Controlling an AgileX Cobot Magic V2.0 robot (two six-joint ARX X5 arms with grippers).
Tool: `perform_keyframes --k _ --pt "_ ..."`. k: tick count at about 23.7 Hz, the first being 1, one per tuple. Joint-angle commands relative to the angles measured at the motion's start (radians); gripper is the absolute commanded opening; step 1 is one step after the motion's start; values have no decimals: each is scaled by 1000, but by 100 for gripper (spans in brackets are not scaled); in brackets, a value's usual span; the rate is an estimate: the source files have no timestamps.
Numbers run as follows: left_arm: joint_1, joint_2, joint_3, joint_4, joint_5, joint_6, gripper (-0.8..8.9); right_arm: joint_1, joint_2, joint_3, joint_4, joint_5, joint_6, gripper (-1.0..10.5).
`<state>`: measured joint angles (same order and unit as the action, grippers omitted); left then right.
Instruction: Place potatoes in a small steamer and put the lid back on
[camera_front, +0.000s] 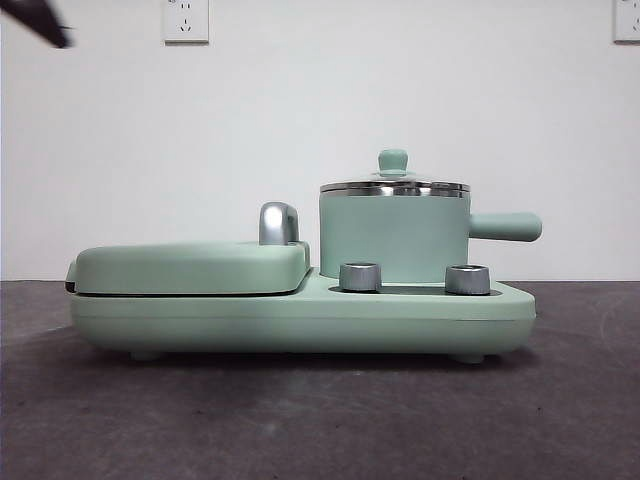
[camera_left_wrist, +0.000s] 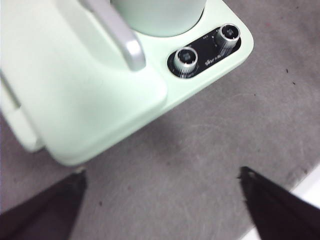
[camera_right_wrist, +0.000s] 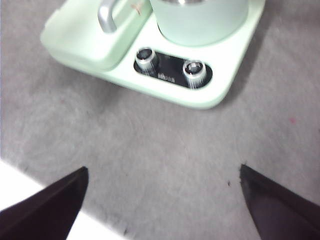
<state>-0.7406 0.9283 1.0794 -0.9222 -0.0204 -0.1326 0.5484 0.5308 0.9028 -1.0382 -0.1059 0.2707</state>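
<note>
The mint-green small steamer (camera_front: 393, 240) stands on the right half of a green cooker base (camera_front: 300, 322), its side handle (camera_front: 505, 227) pointing right. The glass lid (camera_front: 394, 187) with its green knob (camera_front: 393, 160) sits on the pot. No potato shows in any view. My left gripper (camera_left_wrist: 162, 177) is open and empty above the table in front of the cooker; the pot's lower wall (camera_left_wrist: 157, 17) shows there. My right gripper (camera_right_wrist: 162, 172) is open and empty, also short of the cooker, with the pot (camera_right_wrist: 200, 22) ahead. A black arm tip (camera_front: 45, 22) shows at the top left corner.
A flat green hinged grill cover (camera_front: 190, 268) with a steel handle (camera_front: 278, 223) fills the cooker's left half. Two steel dials (camera_front: 360, 277) (camera_front: 467, 279) stand in front of the pot. The table (camera_front: 320, 420) is dark grey; its white edge (camera_right_wrist: 30, 180) lies near the grippers.
</note>
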Motion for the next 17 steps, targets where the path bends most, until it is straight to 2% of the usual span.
perform_keyframes --k 1,2,3,7,17 --pt "-5 -145 -122 51 1 -16 245 6 3 -1 43 -2 8 479" --pt "-5 -195 -153 57 2 -25 22 6 4 -1 56 -10 8 253" --pt "-5 -243 -179 64 0 -45 14 6 3 -1 73 -34 -13 -1" --pt "-5 -330 -191 55 -8 -68 6 6 3 0 125 -25 -17 11" --pt "-5 -392 -193 61 -8 -68 6 6 3 0 125 -25 -17 10"
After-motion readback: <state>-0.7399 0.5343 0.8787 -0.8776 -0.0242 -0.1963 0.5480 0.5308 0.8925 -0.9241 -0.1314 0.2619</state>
